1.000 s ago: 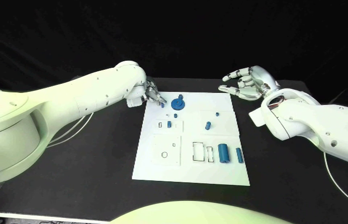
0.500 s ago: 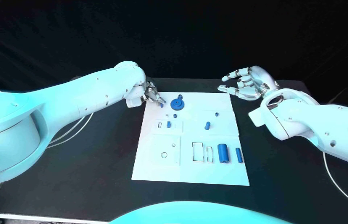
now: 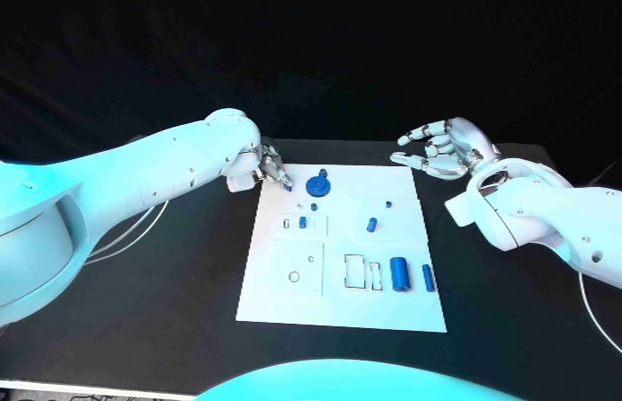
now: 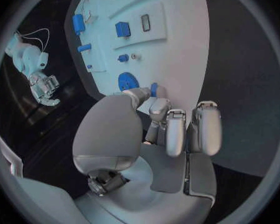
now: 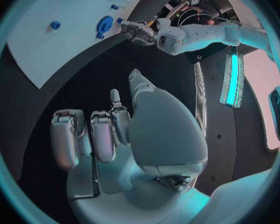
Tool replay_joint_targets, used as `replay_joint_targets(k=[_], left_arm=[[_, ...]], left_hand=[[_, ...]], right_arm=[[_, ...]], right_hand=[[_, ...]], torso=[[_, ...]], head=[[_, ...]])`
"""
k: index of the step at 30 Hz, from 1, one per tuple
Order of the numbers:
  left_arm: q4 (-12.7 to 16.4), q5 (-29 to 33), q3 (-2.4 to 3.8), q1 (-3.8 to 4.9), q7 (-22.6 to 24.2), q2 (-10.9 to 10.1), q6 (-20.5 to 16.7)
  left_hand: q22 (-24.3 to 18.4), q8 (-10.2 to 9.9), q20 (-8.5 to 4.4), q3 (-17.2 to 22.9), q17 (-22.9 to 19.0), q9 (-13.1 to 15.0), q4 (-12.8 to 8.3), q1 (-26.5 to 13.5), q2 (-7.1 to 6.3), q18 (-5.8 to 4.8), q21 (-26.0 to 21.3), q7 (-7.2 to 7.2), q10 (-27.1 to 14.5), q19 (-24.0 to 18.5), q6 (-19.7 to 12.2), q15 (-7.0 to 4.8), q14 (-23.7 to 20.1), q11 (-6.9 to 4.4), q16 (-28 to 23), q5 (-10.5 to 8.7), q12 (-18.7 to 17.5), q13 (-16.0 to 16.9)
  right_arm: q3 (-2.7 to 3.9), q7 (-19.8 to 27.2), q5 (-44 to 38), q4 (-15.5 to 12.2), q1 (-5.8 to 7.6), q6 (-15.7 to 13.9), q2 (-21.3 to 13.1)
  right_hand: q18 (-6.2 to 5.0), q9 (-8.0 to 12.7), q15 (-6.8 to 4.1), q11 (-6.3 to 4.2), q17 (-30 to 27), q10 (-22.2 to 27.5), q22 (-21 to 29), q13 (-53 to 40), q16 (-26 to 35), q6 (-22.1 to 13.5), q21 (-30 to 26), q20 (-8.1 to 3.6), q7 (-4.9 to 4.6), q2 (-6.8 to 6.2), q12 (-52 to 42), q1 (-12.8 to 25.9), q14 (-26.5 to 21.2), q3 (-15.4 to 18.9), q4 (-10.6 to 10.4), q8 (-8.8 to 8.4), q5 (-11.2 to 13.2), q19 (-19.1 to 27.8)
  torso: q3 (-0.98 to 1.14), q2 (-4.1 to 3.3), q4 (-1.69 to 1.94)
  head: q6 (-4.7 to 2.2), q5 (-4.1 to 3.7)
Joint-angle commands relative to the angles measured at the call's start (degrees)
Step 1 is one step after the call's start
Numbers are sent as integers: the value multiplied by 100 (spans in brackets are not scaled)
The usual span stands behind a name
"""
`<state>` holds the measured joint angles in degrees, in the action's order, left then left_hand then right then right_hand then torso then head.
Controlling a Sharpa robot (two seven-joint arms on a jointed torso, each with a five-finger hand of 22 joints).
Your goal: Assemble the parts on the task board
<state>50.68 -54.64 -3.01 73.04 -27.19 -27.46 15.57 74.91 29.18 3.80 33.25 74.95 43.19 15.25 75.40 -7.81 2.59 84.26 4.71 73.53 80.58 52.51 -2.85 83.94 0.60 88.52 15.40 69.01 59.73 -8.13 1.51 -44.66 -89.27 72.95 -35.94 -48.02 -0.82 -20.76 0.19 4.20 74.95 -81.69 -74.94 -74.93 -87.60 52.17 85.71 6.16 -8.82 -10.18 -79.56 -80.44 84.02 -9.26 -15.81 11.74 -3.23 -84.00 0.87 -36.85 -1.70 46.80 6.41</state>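
Left hand (image 3: 266, 168) fingers curled, pinching; right hand (image 3: 440, 149) raised, fingers spread, holding nothing.

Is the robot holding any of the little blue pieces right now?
The left hand seems to pinch a small blue peg by its end at the white task board's far corner. The right hand holds nothing, fingers apart.

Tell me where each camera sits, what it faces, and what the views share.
Head view: on the robot's head, looking down at the table and board; both arms enter from the sides.
Left wrist view: behind the left hand, facing the board's far end and the blue disc.
Right wrist view: behind the right hand, facing across the board toward the left hand.
Shared: all three show the board, the disc and the left hand.
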Motion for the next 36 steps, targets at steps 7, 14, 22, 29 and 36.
replay_joint_targets(k=[7, 14, 22, 29, 36], left_arm=[[176, 356, 8, 3, 137, -163, -205], [743, 609, 25, 9, 121, -543, -368], [1799, 444, 28, 14, 142, -1134, -686], [2691, 38, 16, -29, 206, -1605, -1061], [3206, -446, -6, -157, 237, -1850, -1250]], left_hand=[[420, 168, -28, 1415, 1262, 287, -1115, -516, -119, 19, 31, -29, 106, 66, 63, -17, 534, -52, 25, 160, 40, 34], [505, 267, -61, 1718, 1305, 340, -1382, -855, -186, 1, 76, -77, 207, 128, 153, -55, 548, -93, 47, 547, 115, 120], [609, 313, -93, 1821, 1350, 347, -1574, -1078, -218, -22, 132, -122, 319, 206, 248, -90, 561, -135, 70, 908, 205, 241], [703, 327, -112, 1868, 1385, 339, -1656, -1150, -234, -45, 181, -148, 377, 281, 311, -112, 572, -161, 88, 1049, 250, 301], [779, 330, -123, 1897, 1440, 331, -1700, -1184, -248, -65, 220, -165, 405, 342, 349, -124, 588, -176, 115, 1095, 266, 324]], right_arm=[[2, 24, -24, 7, -3, 82, 0], [1, 25, -25, 12, -3, 85, -7], [1, 26, -25, 15, -3, 89, -23], [-1, 26, -25, 7, -10, 95, -57], [-2, 27, -26, 3, -25, 96, -79]], right_hand=[[-34, -2, -21, -4, 829, 38, -1241, -660, 23, -34, -30, -12, -5, 13, 9, 30, 432, 7, -25, 43, -23, -351], [-34, -2, -21, -4, 829, 38, -1241, -660, 23, -34, -30, -12, -5, 13, 9, 30, 432, 7, -25, 43, -23, -351], [-35, -3, -22, -5, 821, 42, -1238, -655, 26, -36, -35, -12, -4, 13, 14, 32, 431, 11, -28, 48, -22, -349], [-35, -3, -23, -5, 821, 42, -1238, -655, 27, -38, -35, -13, -4, 12, 14, 30, 431, 13, -27, 50, -22, -349], [-36, -3, -23, -5, 819, 45, -1236, -651, 28, -39, -39, -13, -4, 10, 18, 27, 430, 14, -25, 51, -22, -348]], torso=[[-3, 5, 5], [7, 21, 19], [12, 59, 43], [3, 55, 48], [3, 55, 59]], head=[[5, 18], [16, 33], [59, 31], [58, 50], [72, 57]])
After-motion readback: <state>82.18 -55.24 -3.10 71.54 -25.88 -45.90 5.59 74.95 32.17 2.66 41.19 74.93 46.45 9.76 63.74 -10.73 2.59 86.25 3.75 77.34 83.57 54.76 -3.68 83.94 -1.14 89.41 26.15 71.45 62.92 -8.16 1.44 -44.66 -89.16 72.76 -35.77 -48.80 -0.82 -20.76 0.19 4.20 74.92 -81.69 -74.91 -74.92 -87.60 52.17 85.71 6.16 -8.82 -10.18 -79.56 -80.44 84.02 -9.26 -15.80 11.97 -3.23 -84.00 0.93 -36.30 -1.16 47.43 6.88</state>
